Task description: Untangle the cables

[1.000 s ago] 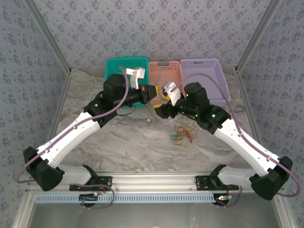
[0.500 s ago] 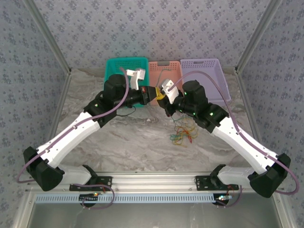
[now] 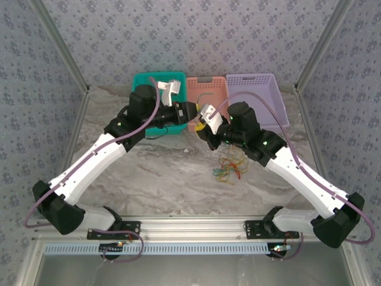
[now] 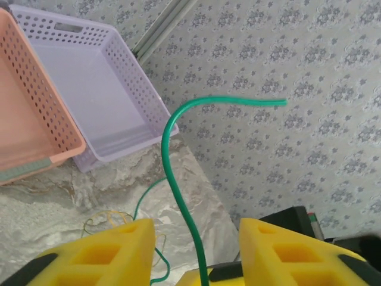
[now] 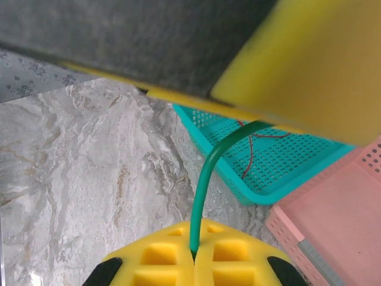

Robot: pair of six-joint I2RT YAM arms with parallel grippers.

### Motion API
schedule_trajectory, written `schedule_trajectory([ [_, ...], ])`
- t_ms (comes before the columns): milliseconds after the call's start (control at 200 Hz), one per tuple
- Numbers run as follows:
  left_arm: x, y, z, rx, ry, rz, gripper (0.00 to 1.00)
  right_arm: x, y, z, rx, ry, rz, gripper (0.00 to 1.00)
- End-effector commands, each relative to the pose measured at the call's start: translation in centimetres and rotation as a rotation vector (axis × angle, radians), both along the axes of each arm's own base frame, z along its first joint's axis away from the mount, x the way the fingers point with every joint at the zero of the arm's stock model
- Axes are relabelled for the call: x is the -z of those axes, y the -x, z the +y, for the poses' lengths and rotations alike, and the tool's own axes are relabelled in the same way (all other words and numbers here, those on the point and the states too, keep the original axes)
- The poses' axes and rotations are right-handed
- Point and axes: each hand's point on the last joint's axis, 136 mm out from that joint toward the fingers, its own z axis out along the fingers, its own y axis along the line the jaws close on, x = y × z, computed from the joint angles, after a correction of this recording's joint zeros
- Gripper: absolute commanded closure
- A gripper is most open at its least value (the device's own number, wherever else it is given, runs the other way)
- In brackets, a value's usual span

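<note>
A green cable (image 5: 202, 185) rises out of my right gripper (image 5: 194, 253), whose yellow jaws are shut on its lower part. It runs up between the spread fingers of my left gripper (image 4: 197, 229), which is open and touches it on neither side; the green cable's (image 4: 172, 179) free end curls in the air. In the top view the two grippers meet nose to nose, left gripper (image 3: 191, 113) above right gripper (image 3: 202, 126), in front of the baskets. The other cables (image 3: 229, 167) lie in a tangled heap on the table under the right arm. A red cable (image 5: 250, 155) lies in the teal basket.
Three baskets stand in a row at the back: teal basket (image 3: 156, 78), pink basket (image 3: 207, 89), purple basket (image 3: 256, 89). The marble table's near half (image 3: 178, 185) lies bare between the arms. Metal frame posts flank both sides.
My right gripper moved in and shut on the green cable. My left gripper then opened and let the cable go.
</note>
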Motion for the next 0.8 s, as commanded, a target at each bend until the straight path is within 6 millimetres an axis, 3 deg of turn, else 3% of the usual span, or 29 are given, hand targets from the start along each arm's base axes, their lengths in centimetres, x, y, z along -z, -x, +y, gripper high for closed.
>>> schedule_trajectory([
  [0,-1.4,0.0,0.1,0.030,-0.021,-0.020,0.57,-1.6,0.8,0.1,-0.044,-0.007,-0.025,1.00],
  [230,-0.9,-0.9,-0.6,0.072,-0.076,-0.001,0.54,-1.6,1.2,0.2,-0.067,0.000,-0.016,1.00],
  [330,-0.4,-1.5,-1.0,0.073,-0.092,0.009,0.57,-1.5,1.3,0.3,-0.073,-0.001,-0.013,1.00],
  [390,-0.4,-1.9,-1.1,0.065,-0.092,0.006,0.68,-1.5,1.4,0.3,-0.073,-0.001,-0.011,1.00],
  [465,-0.8,-2.4,-0.9,0.035,-0.078,-0.006,0.96,-1.3,1.4,0.3,-0.071,0.002,-0.003,1.00],
  [480,-0.9,-2.5,-0.8,0.026,-0.076,-0.009,1.00,-1.3,1.4,0.3,-0.069,0.001,-0.001,1.00],
  [720,-5.4,-3.4,4.2,-0.257,0.094,-0.169,1.00,0.7,1.9,0.1,-0.062,-0.016,0.115,1.00],
  [795,-5.9,-3.5,5.7,-0.332,0.161,-0.199,1.00,1.3,1.8,0.2,-0.054,-0.029,0.164,1.00],
])
